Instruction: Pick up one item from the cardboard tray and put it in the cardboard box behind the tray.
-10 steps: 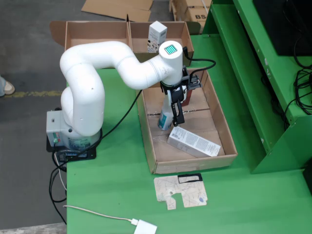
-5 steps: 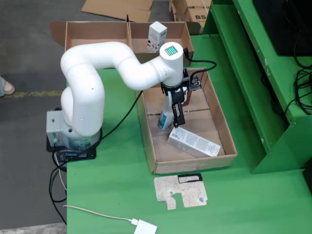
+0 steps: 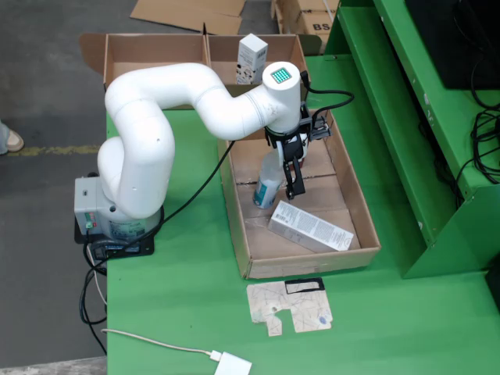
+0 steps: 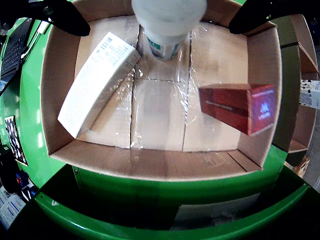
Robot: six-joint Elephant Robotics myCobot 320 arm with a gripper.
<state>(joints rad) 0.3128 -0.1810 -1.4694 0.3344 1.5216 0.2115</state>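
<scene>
Overhead, the black gripper [image 3: 294,176] hangs open and empty, its fingers straddling an upright white plastic bottle [image 3: 267,187] inside the brown cardboard tray [image 3: 355,201].

Open brown cardboard tray [image 3: 363,226] on green table: walls all round, access from above only. White bottle with teal label [image 3: 266,186] upright near tray's left wall in fixed view, black gripper [image 3: 292,176] just beside it. Long white carton [image 3: 310,226] lies slanted near front wall. Dark red box [image 4: 238,106] near far wall. Bare taped floor [image 4: 157,112] between carton and red box: widest gap.
</scene>
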